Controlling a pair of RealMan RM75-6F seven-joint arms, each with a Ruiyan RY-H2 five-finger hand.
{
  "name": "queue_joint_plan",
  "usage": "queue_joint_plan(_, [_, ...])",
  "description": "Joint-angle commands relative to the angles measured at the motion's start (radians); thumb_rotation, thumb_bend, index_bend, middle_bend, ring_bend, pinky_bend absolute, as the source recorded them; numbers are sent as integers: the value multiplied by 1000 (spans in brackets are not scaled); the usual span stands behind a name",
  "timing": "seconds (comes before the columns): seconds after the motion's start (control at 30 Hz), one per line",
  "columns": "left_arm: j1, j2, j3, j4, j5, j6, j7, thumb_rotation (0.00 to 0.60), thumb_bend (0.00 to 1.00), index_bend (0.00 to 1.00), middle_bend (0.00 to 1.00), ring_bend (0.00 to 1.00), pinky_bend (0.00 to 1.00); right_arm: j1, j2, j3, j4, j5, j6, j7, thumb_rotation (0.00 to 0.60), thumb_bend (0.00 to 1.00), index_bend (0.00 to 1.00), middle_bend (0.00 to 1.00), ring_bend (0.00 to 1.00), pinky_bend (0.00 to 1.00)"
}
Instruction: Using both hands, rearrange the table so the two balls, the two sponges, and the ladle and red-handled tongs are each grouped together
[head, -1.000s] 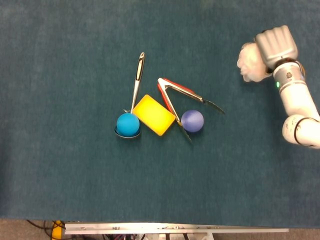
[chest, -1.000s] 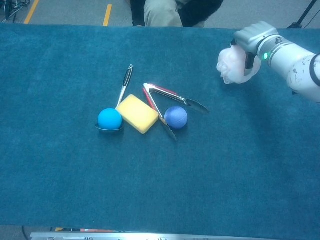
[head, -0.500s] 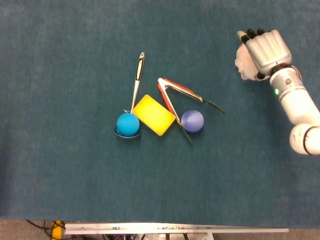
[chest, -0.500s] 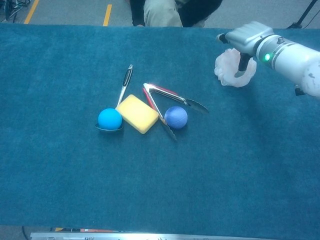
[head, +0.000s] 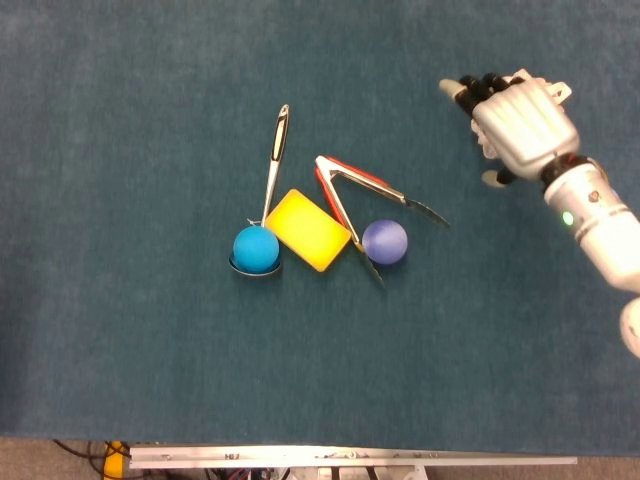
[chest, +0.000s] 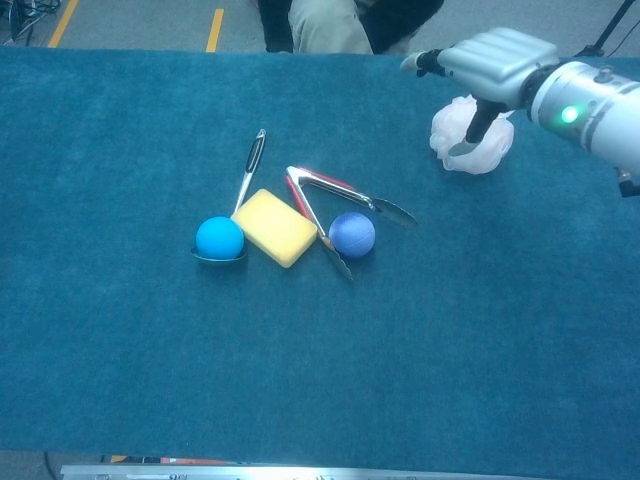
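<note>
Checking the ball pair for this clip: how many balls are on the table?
2. The light blue ball sits in the ladle bowl, left of the yellow sponge; the purple ball lies between the tongs' arms.

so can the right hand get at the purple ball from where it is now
Probably yes. The right hand is open, and bare cloth lies between it and the purple ball. Only the tongs crowd the ball, so fingers may brush them.
</note>
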Motion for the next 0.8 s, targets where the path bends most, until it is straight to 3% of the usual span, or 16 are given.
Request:
queue_joint_plan(0.03, [-3, 2, 1, -3, 2, -3, 1, 600, 580, 134, 98, 61, 0, -29, 31, -12, -47, -71, 15, 35, 600, 29, 80, 212, 197, 384])
queue_joint_plan(0.33, [-8, 5, 5, -12, 5, -8, 5, 600, 580, 134, 98, 61, 0, -51, 53, -36, -123, -186, 2, 57, 600, 29, 117, 244, 197, 384])
queue_joint_plan(0.8, [3, 4, 15, -10, 7, 6, -2, 600, 580, 134, 98, 61, 0, -32, -10, -100, -168, -219, -40, -93, 600, 29, 118, 245, 197, 384])
